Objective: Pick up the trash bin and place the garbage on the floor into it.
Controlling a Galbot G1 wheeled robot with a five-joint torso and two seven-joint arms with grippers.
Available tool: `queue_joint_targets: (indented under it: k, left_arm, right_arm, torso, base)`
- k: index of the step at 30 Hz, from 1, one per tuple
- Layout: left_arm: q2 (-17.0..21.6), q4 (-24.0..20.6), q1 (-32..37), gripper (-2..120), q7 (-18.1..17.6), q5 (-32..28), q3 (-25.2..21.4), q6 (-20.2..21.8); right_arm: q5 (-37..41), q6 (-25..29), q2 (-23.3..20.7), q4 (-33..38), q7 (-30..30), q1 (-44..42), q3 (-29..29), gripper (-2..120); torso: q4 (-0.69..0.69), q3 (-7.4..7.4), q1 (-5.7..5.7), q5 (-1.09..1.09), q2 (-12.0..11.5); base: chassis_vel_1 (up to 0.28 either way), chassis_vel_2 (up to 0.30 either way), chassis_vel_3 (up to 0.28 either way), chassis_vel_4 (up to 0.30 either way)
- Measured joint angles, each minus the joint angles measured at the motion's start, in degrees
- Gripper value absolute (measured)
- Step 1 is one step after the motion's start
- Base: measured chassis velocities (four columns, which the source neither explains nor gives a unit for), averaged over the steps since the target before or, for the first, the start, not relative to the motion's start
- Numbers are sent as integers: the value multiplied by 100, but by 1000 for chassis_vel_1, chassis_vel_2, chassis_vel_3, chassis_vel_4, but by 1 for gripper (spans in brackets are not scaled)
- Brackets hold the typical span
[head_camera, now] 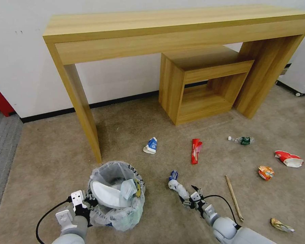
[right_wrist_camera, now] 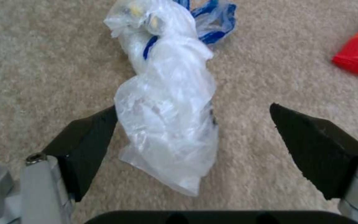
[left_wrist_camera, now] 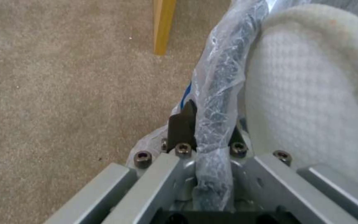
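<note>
The trash bin (head_camera: 117, 196), beside the desk leg (head_camera: 88, 125), is pinched at its bagged rim by the left gripper (head_camera: 86, 203). Right gripper (right_wrist_camera: 191, 140), jaws wide and empty, straddles a crumpled bag (right_wrist_camera: 166, 124) right of the bin; the slack film may slip out as they close.

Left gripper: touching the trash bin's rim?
Touching. In the left wrist view the left gripper has one finger on each side of the trash bin's bag-covered rim, clamped on it.

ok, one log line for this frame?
left gripper: shut on bag-lined round trash bin rim | right gripper: open around crumpled clear plastic bag on beige carpet
</note>
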Motion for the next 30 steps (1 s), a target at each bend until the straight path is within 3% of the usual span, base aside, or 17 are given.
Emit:
queue_joint_targets:
  k: [14, 22, 26, 30]
  left_arm:
    - [-46, 36, -22, 0, 17, -3, 24, -20]
    - [-74, 47, -30, 0, 24, 14, 36, -25]
    - [-45, 63, -36, 0, 25, 11, 23, -25]
    - [-6, 101, -70, 0, 23, -3, 21, -26]
  right_arm:
    - [-433, 244, 352, -544, -29, 277, -209, 44]
    - [-491, 420, 491, -714, -101, 330, -276, 9]
    - [-434, 520, 431, -611, -145, 303, -198, 1]
    - [-34, 786, 160, 114, -457, 104, 134, 0]
  torso:
    - [0, 0, 0, 0, 1]
    - [0, 0, 0, 0, 0]
    - [0, 0, 0, 1, 0]
    - [-1, 0, 0, 1, 0]
  base:
    - [0, 0, 0, 0]
    - [0, 0, 0, 0]
    - [0, 0, 0, 0]
    - [0, 0, 0, 0]
